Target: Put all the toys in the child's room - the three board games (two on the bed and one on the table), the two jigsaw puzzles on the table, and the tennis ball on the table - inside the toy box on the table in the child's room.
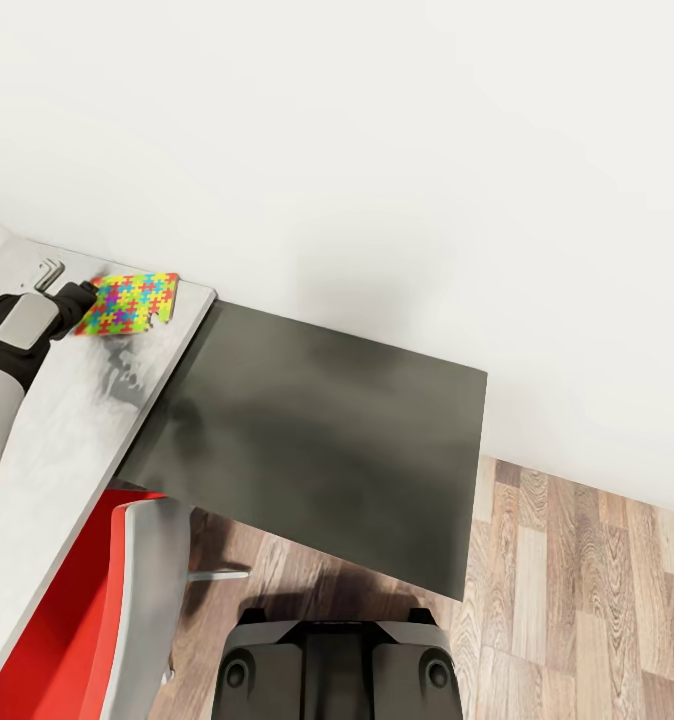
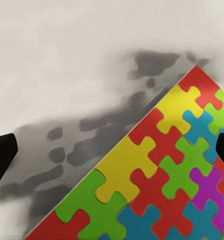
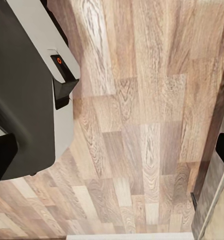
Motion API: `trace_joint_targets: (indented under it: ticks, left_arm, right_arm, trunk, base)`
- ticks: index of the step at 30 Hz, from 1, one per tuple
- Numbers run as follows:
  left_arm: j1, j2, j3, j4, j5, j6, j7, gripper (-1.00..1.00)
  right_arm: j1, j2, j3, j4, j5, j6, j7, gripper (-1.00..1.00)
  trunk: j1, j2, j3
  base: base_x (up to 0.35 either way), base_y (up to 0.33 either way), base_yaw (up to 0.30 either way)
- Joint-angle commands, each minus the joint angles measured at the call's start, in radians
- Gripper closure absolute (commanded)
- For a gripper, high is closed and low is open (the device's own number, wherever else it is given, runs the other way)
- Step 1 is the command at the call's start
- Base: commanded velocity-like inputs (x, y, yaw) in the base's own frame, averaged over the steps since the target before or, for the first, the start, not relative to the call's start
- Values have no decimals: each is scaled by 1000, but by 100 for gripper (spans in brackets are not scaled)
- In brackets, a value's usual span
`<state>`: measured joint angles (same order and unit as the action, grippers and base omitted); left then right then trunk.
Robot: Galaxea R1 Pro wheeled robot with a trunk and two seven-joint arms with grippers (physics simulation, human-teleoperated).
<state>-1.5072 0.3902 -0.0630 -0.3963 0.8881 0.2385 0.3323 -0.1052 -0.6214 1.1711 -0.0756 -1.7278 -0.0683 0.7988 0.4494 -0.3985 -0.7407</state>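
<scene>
Thin flat square jigsaw puzzle (image 1: pixel 130 302) of interlocking yellow, pink, green, blue & red pieces lies flat on the pale grey table top (image 1: pixel 57 440), near the table's end by the white wall (image 1: pixel 377 140). In the left wrist view the same puzzle (image 2: pixel 166 175) shows w/ one straight edge running diagonally over the mottled grey top (image 2: pixel 67 60).

Left gripper (image 1: pixel 82 300) sits at the puzzle's edge on the robot's left side; dark tip touches or just overlaps that edge in the head view, can't tell which. In the left wrist view its two dark fingertips (image 2: pixel 2 155) sit wide apart at the picture's sides, puzzle partly between them, nothing clamped. Left arm, grey & black, reaches over the table top.

Right gripper (image 3: pixel 112 155): dark fingertips (image 3: pixel 2 160) also spread wide, holding nothing, above the wood-plank floor (image 3: pixel 136 100), beside a grey & black part of the robot's body (image 3: pixel 27 90).

Outward: lower dark-topped cabinet (image 1: pixel 327 430) butts against the table's end along the wall. Red chair (image 1: pixel 77 610) w/ grey edge is tucked by the table's near side. Robot's dark base (image 1: pixel 337 665) at the head view's bottom, plank floor (image 1: pixel 577 580) to its right.
</scene>
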Motion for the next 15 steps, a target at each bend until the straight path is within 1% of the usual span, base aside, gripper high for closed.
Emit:
trace_joint_targets:
  ticks: [1, 8, 11, 15]
  left_arm:
    - [1, 1, -6, -2, 8, 3, 8, -100]
    - [3, 1, -1, 4, 10, 3, 7, -100]
    - [3, 0, 12, 7, 12, 2, 7, -100]
    - [3, -2, 20, 7, 14, 2, 7, -100]
  right_arm:
    - [0, -1, 9, -1, -4, -7, 0, -100]
    - [1, -1, 9, -1, -4, -7, 0, -100]
    - [1, -1, 9, -1, -4, -7, 0, -100]
    - [1, -1, 9, -1, -4, -7, 0, -100]
  trunk:
    - [1, -2, -1]
    - [1, -2, -1]
    - [1, -2, -1]
    - [1, -2, -1]
  base:
    - [0, 0, 0]
    - [0, 0, 0]
    - [0, 0, 0]
    - [0, 0, 0]
